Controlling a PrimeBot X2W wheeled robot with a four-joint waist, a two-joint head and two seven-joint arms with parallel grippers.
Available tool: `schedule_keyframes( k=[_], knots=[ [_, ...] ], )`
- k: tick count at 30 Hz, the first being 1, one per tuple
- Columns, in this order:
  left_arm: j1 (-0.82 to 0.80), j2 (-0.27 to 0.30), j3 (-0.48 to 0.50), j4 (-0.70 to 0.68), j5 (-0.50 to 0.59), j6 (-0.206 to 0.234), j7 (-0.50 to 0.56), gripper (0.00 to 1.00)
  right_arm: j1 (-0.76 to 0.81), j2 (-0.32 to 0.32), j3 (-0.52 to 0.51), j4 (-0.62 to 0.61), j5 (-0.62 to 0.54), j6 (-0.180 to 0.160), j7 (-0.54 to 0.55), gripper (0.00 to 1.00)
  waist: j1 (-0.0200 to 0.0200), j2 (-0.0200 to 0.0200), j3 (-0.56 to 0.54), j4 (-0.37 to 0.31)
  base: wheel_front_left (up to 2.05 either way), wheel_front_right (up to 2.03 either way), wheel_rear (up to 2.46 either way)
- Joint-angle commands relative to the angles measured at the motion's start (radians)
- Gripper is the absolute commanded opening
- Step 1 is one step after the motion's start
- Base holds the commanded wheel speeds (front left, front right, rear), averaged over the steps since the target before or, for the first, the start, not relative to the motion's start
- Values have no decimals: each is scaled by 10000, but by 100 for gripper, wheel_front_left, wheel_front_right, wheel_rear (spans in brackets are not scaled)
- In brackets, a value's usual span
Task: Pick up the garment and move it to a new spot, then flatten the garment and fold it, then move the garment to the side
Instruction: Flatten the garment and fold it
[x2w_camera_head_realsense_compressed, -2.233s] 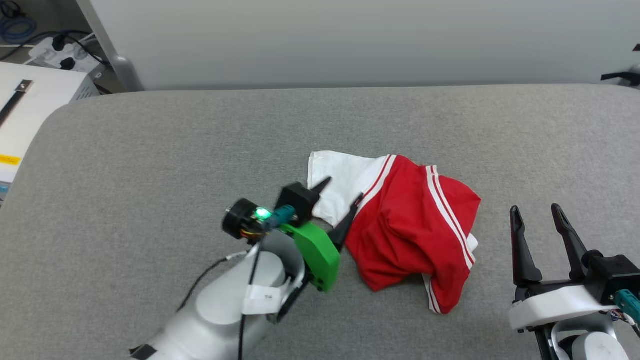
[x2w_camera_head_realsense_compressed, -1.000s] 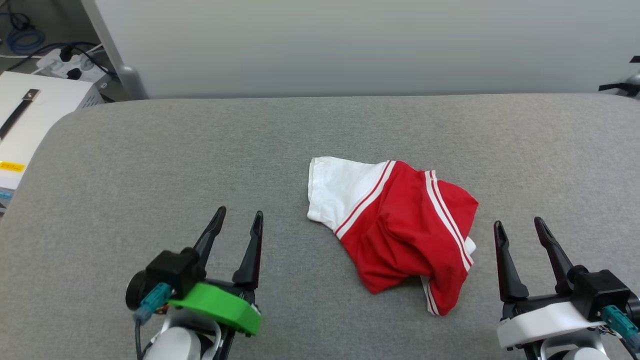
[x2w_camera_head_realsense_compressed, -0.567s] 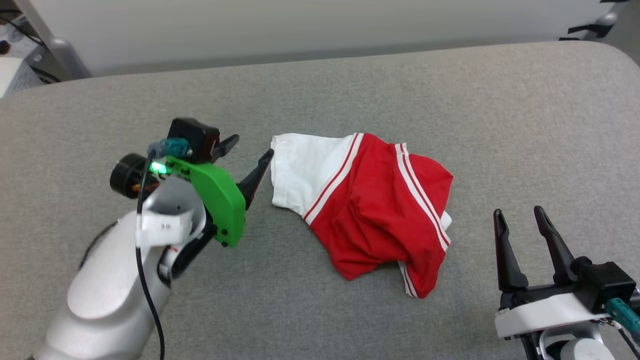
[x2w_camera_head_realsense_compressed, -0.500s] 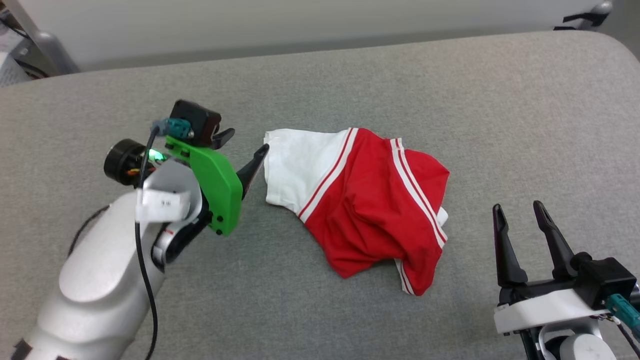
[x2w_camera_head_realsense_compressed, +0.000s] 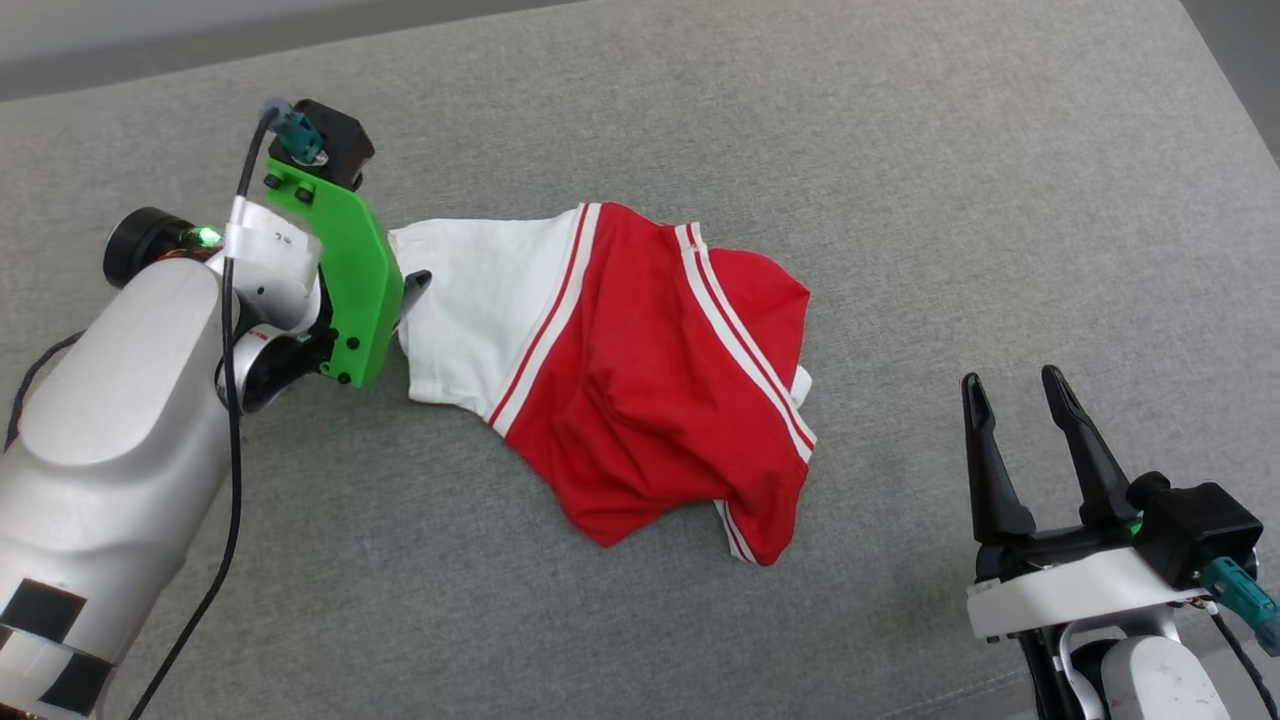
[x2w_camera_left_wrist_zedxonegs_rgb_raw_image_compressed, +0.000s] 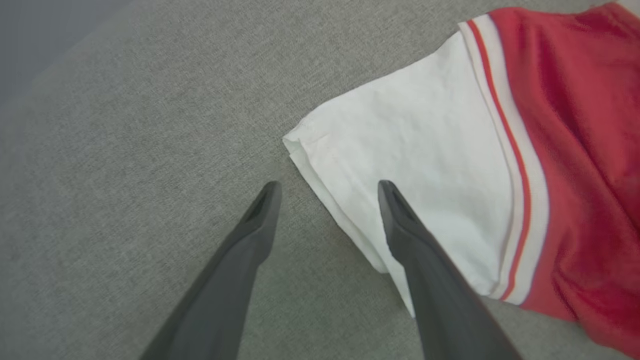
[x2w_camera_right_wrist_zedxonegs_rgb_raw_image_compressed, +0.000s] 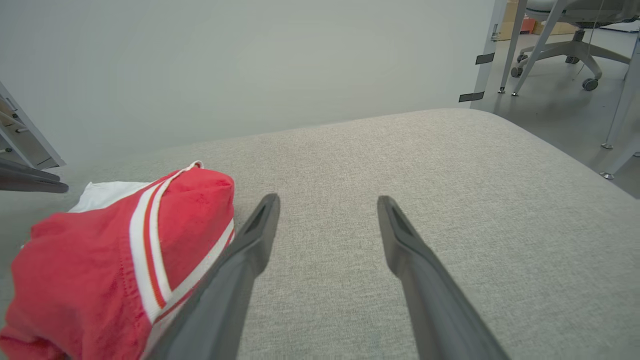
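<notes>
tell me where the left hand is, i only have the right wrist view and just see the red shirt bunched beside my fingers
Observer: The left hand is at the white end of the garment, open, with nothing gripped.
Operator: is it straddling the edge
Observer: Yes. In the left wrist view one finger is over the white sleeve and the other is over bare grey cushion, with the sleeve's hem between them.
Operator: any contact on my side
Observer: None. In the head view the right hand is open and apart from the garment, with bare cushion between them.
</notes>
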Motion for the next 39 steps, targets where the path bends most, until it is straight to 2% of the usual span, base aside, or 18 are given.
schedule_keyframes(
  k=[1,11,12,13,16,28,39],
  knots=[
    [-283,82,-36,211,-90,-28,-54,100,-228,-12,49,14,74,-6,-49,100,-1,0,459,-475,0,0,0],
    [-398,179,-815,1542,-373,-28,-262,100,-298,-12,146,-16,175,-6,-49,100,-1,0,680,-667,0,0,0],
    [-350,157,-883,1593,-532,-28,-175,65,-297,-12,134,-11,165,-6,-49,100,-1,0,678,-653,0,0,0],
    [-306,146,-985,1592,-708,-28,-108,0,-298,-12,110,-5,150,-6,-49,100,-1,0,670,-618,0,0,0],
    [-253,196,-1131,1591,-994,-28,-271,0,-300,-12,65,-8,79,-6,-49,100,-1,0,579,-478,0,0,0],
    [615,423,-41,2164,-1697,132,-3022,0,-15,-12,-266,211,-430,-6,-49,100,-1,0,-576,750,0,0,0],
    [2772,1070,782,1298,-2511,842,-4290,0,303,-12,-598,308,-700,-6,-49,100,-1,0,-1215,1953,0,0,0]
  ],
)
